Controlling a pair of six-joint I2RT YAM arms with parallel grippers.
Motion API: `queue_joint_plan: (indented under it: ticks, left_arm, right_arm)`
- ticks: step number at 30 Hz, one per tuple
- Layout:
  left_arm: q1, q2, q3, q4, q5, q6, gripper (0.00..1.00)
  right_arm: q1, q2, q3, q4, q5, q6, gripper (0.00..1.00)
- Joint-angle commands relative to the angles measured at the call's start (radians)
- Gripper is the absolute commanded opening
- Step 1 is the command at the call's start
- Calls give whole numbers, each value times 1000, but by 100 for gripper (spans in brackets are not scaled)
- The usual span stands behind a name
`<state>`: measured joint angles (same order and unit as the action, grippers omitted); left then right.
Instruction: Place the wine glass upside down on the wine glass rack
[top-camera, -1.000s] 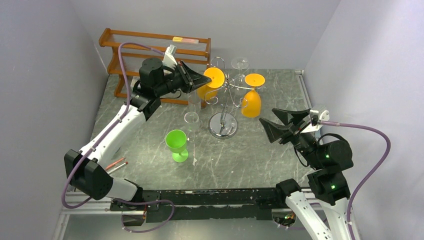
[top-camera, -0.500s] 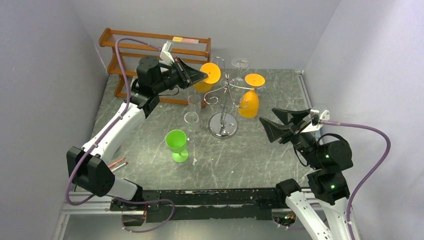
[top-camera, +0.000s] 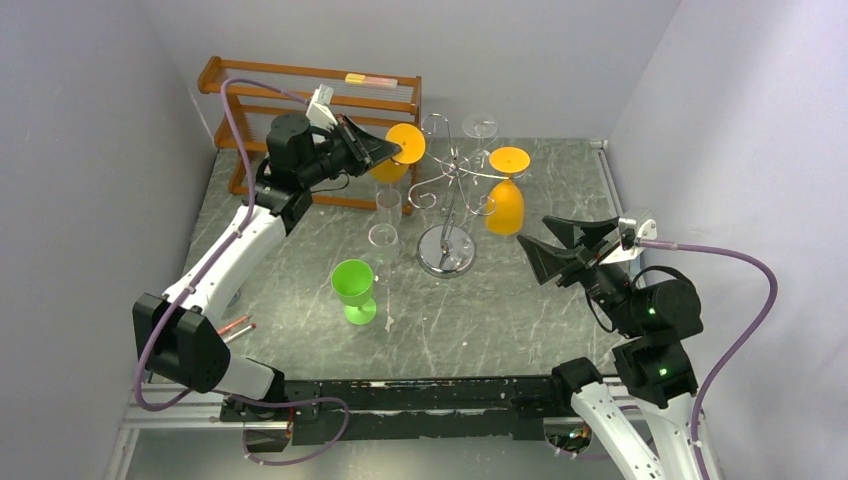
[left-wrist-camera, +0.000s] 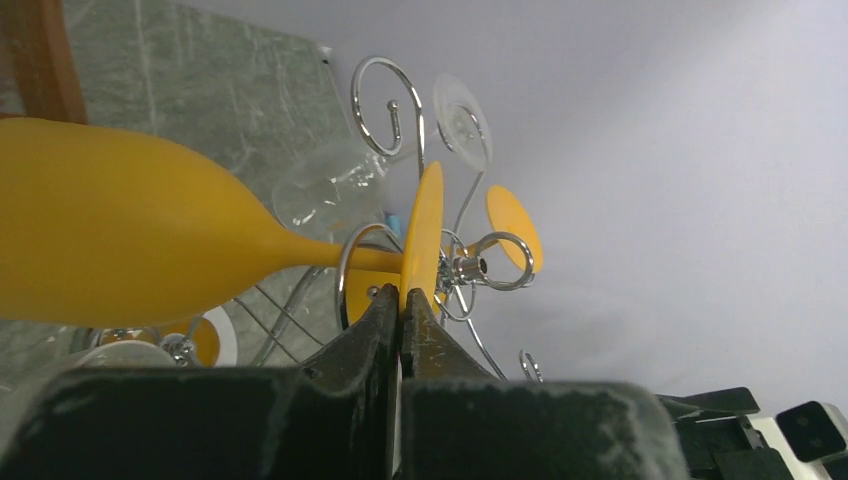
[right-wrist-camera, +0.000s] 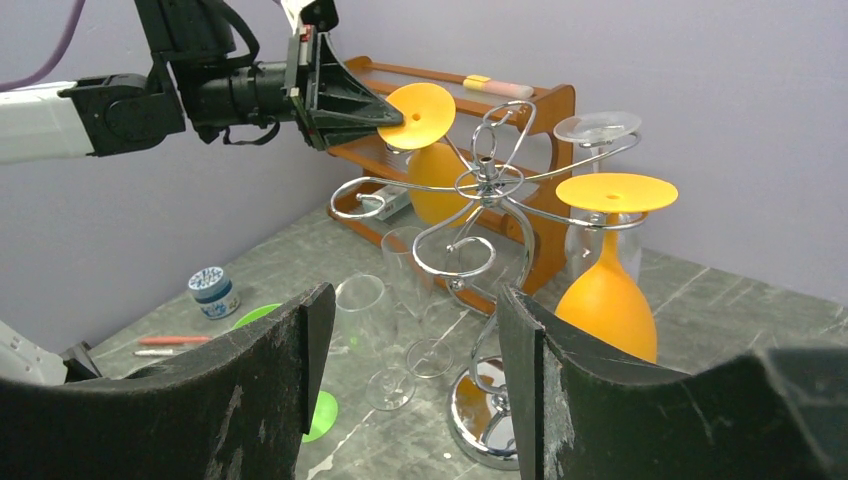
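- Left pincer (top-camera: 396, 150) is clamped right down, fingertips (left-wrist-camera: 375, 322) nipping the rim of the flat foot of the orange wine glass (top-camera: 392, 168).
- The glass is upside down in the air: foot on top and tipped a little, bowl hanging below, well above the bench (top-camera: 500, 320) at the rear left.
- It sits just to the left of the wine glass rack (top-camera: 447, 205), the chrome stand with the round mirror base near the middle of the bench.
- From my left wrist, one chrome curl crosses right at the stem under the foot. I cannot tell whether the stem is inside that loop or only beside it.
- My right pincer (top-camera: 535, 232) hovers to the right of the rack, jaws spread wide with nothing between them, pointing at the stand.
- On the rack's right side a second orange glass (top-camera: 505, 205) hangs bowl down, its foot resting on a curled arm.
- At the back of the rack a clear glass (top-camera: 480, 127) hangs upside down too.
- Two upright clear glasses (top-camera: 388, 205) stand on the bench just left of the rack's base, under the glass I am holding.
- A green glass (top-camera: 352, 285) stands upright nearer my side, apart from the rack.
- The wooden shelf rack (top-camera: 300, 85) sits against the rear wall, behind my left arm.
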<state>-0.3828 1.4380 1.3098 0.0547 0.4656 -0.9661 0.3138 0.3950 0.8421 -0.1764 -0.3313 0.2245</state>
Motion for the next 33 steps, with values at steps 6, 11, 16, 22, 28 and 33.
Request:
queue_joint_plan:
  ticks: [6, 11, 16, 22, 28, 33]
  left_arm:
    - [15, -71, -5, -113, -69, 80, 12]
    - [18, -94, -2, -212, -107, 114, 31]
    - [22, -112, 3, -281, -118, 138, 48]
    - [24, -165, 17, -394, -172, 209, 75]
    - [24, -225, 53, -559, -289, 335, 89]
    - [24, -268, 0, -612, -336, 391, 89]
  right_arm:
    - [-2, 14, -6, 25, -11, 4, 64]
    - [-1, 19, -3, 23, -13, 1, 64]
    - [-2, 22, -1, 22, -15, 0, 64]
    - [-1, 31, 8, 10, 4, 26, 64]
    - [-1, 78, 61, -93, 121, 119, 64]
    - [-2, 104, 93, -231, 273, 229, 64]
